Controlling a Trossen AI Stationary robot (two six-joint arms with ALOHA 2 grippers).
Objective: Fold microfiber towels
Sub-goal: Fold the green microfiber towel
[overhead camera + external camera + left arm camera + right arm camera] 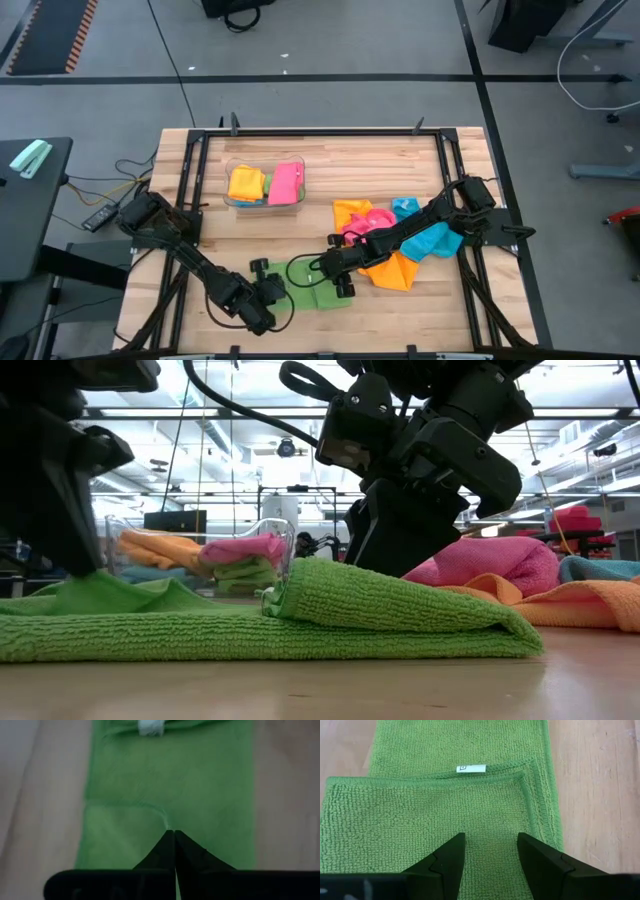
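Left gripper (174, 836) pinching the green towel (318, 285) at its 9 o'clock edge, near the tabletop (330, 160) front. Right gripper (490, 845) spread above its 3 o'clock fold. Remaining towels (405, 240) heaped at 2 o'clock.

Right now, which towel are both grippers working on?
The green towel, lying flat and partly folded at the table's front; the other towels sit piled to its right or in the clear bin.
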